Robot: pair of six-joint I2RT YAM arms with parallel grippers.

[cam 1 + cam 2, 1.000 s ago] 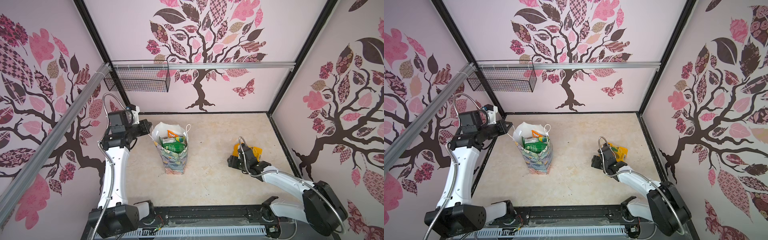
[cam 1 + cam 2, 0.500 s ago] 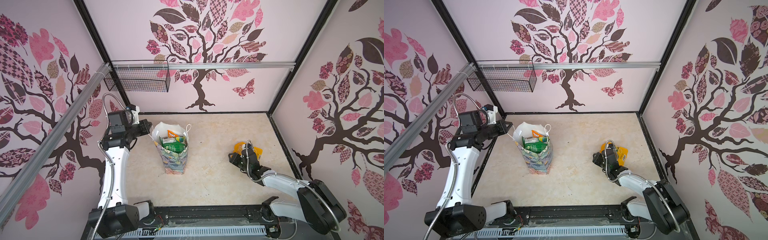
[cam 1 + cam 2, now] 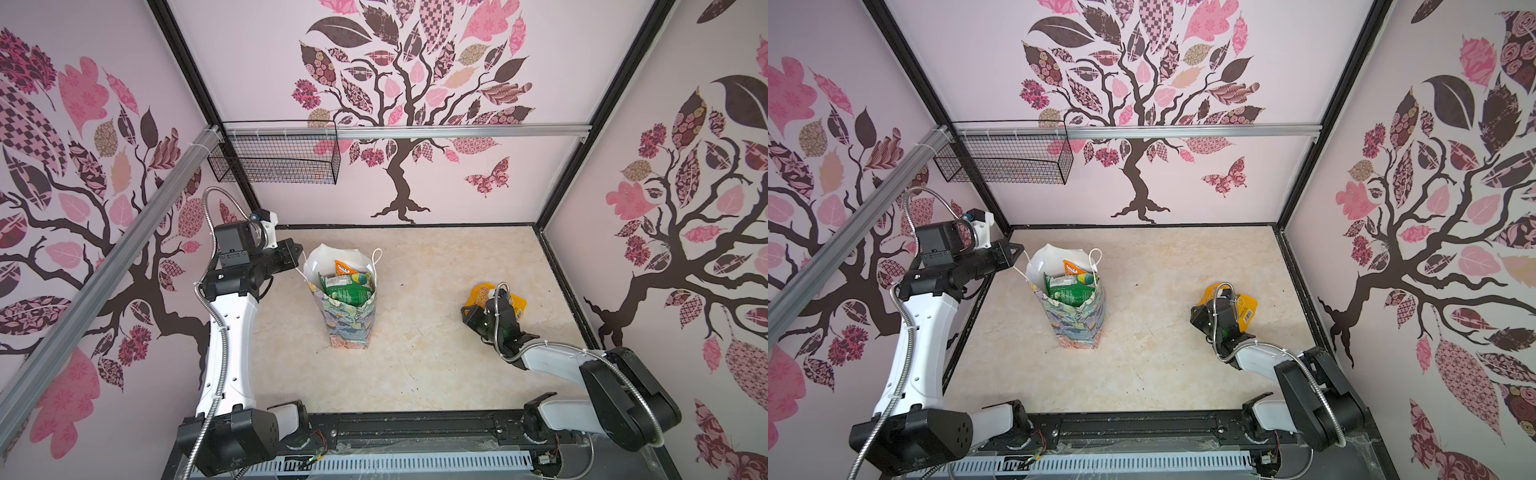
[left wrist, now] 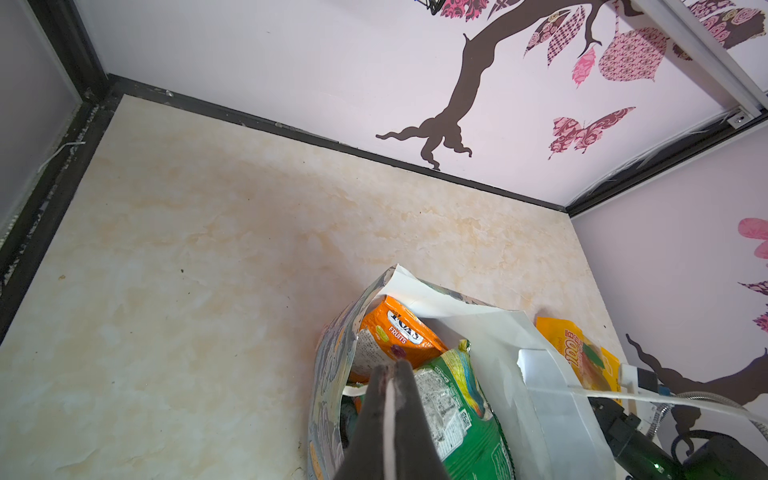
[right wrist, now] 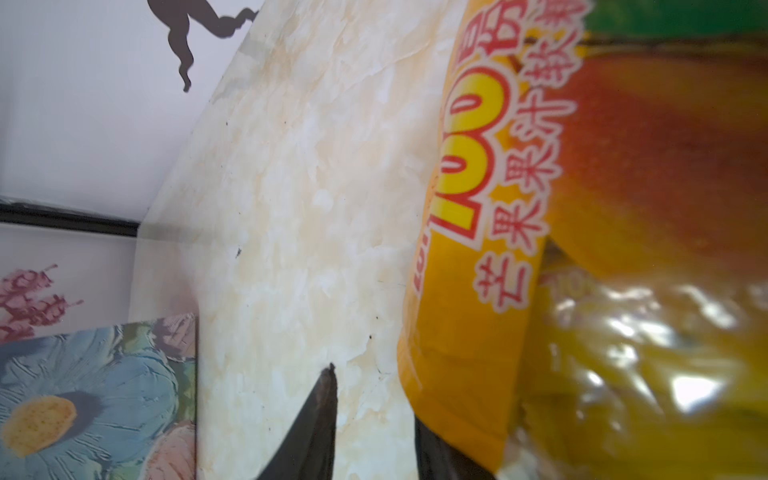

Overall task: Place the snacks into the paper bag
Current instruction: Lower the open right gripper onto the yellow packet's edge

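Yellow snack packet (image 5: 623, 187) overlaps one finger of my right pincer (image 5: 374, 399). The jaws stand narrowly apart, with bare table (image 5: 291, 208) showing between them. The packet lies flat, well apart from the paper bag (image 3: 349, 324). My left pincer (image 4: 392, 368) is pinched tight on the bag's white cord handle (image 4: 388, 419). The bag stands upright, holding an orange packet (image 4: 399, 332) and a green packet (image 4: 465, 415).

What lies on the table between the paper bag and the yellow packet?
Bare table, as both top views show; the right gripper is at the yellow packet itself.
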